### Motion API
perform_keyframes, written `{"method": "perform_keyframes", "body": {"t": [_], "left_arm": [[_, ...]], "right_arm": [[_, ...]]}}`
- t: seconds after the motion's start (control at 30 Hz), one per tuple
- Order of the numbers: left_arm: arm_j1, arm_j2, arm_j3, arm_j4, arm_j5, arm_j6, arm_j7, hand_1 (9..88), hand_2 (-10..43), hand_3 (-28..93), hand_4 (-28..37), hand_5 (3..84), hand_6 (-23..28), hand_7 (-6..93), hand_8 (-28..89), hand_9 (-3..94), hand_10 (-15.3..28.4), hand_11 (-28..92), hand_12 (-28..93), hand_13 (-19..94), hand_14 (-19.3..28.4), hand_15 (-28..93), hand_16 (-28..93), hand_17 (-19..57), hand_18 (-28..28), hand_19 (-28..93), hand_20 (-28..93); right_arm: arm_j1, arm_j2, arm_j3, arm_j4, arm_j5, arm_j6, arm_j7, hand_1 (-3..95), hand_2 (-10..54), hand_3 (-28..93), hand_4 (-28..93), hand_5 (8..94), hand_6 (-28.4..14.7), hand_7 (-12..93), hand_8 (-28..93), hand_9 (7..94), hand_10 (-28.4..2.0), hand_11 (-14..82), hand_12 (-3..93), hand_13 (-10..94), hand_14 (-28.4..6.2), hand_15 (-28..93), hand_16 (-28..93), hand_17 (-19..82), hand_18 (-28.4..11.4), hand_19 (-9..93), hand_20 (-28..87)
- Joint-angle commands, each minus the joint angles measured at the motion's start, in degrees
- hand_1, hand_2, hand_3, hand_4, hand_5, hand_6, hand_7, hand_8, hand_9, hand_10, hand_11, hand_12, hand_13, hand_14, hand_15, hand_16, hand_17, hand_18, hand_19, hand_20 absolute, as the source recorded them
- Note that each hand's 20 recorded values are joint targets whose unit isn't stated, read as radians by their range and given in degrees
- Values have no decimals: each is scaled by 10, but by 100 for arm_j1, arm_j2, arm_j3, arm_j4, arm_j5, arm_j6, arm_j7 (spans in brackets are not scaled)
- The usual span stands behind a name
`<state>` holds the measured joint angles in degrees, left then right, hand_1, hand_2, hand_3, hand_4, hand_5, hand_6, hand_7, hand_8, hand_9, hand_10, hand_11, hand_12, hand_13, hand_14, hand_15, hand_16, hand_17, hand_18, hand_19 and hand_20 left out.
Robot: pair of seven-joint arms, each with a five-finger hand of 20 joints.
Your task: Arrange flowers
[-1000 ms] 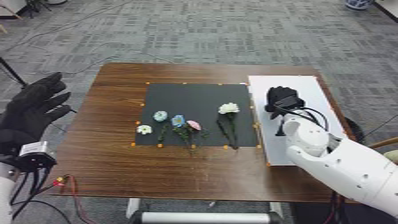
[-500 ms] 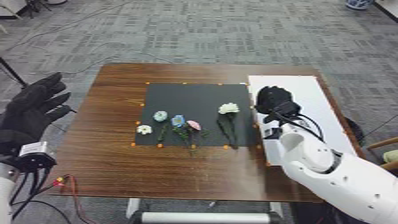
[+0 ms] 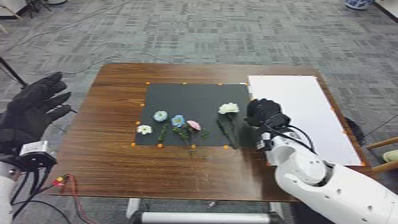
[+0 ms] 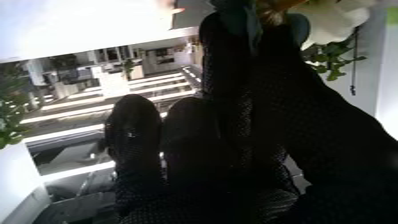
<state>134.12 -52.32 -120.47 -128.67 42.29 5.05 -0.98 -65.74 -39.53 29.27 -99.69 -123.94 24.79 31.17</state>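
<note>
Currently, your left hand is open beside the brown table. Your right hand is near the dark mat's right edge; its grip is unclear. Flowers lie on the mat, stems toward you.

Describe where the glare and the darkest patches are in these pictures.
Right wrist view: washed-out white glare and bright stripes in the background, with the right hand nearly black against them. Head view: fairly even light, the white board being the brightest area on the table.
</note>
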Motion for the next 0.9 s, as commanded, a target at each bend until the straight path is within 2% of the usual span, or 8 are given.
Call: {"method": "perform_keyframes", "body": {"t": [0.03, 0.2, 0.27, 0.47, 0.57, 0.67, 0.9], "left_arm": [[24, -23, -31, -10, 10, -32, -42, 235, -13, 678, -283, 199, 13, 203, -98, 158, 88, 182, 186, 50, 120, 410, -54, -133, 181, 368, 111], [-32, -16, -17, -1, 12, -78, -62, 235, -11, 676, -283, 200, 14, 203, -99, 158, 88, 181, 186, 51, 119, 409, -54, -133, 181, 369, 111], [17, -36, -63, -33, 11, -59, -73, 235, -12, 677, -283, 199, 13, 203, -99, 157, 88, 181, 186, 51, 119, 409, -54, -133, 181, 369, 111], [56, -71, -112, -65, 22, -55, -53, 235, -12, 676, -283, 200, 13, 203, -99, 158, 88, 181, 186, 51, 120, 408, -53, -133, 181, 369, 111], [52, -74, -113, -61, 16, -55, -50, 234, -12, 677, -283, 200, 13, 203, -99, 158, 88, 181, 186, 51, 120, 408, -53, -133, 181, 369, 111], [47, -77, -115, -55, 18, -56, -51, 234, -12, 676, -283, 200, 13, 203, -99, 159, 88, 181, 186, 51, 120, 409, -53, -133, 181, 369, 111], [73, -82, -114, -60, 5, -27, -31, 235, -11, 676, -283, 200, 14, 204, -99, 159, 89, 182, 185, 51, 120, 410, -53, -133, 181, 369, 110]], "right_arm": [[20, -168, -98, -75, -213, 35, -104, 538, -95, 809, -283, 772, 26, 424, -32, 870, -33, 175, 485, 756, -42, 813, 357, 467, -196, 932, 625], [-136, -202, 125, -81, -233, -298, -78, 527, -95, 792, -283, 737, 26, 437, -12, 849, -33, 167, 484, 745, -42, 816, 361, 457, -197, 932, 628], [-204, -195, 210, -71, -290, -394, -71, 519, -95, 783, -283, 716, 24, 439, -12, 830, -33, 165, 476, 734, -45, 819, 363, 447, -196, 932, 627], [-308, -123, 312, -103, -284, -426, 24, 480, -95, 789, -283, 603, 8, 421, -13, 720, -53, 152, 445, 679, -59, 821, 356, 396, -196, 930, 592], [-375, -96, 381, -161, -176, -449, -10, 448, -95, 818, -283, 582, 6, 391, -19, 667, -66, 220, 386, 664, -64, 823, 349, 382, -199, 931, 577], [-470, -87, 493, -234, -174, -513, -75, 411, -95, 847, -283, 570, 7, 364, -136, 621, -86, 305, 297, 654, -66, 826, 342, 376, -200, 932, 573], [-635, -27, 632, -377, -158, -502, -155, 377, -95, 868, -283, 548, 1, 361, -165, 599, -96, 336, 253, 647, -69, 827, 339, 367, -201, 929, 573]]}}
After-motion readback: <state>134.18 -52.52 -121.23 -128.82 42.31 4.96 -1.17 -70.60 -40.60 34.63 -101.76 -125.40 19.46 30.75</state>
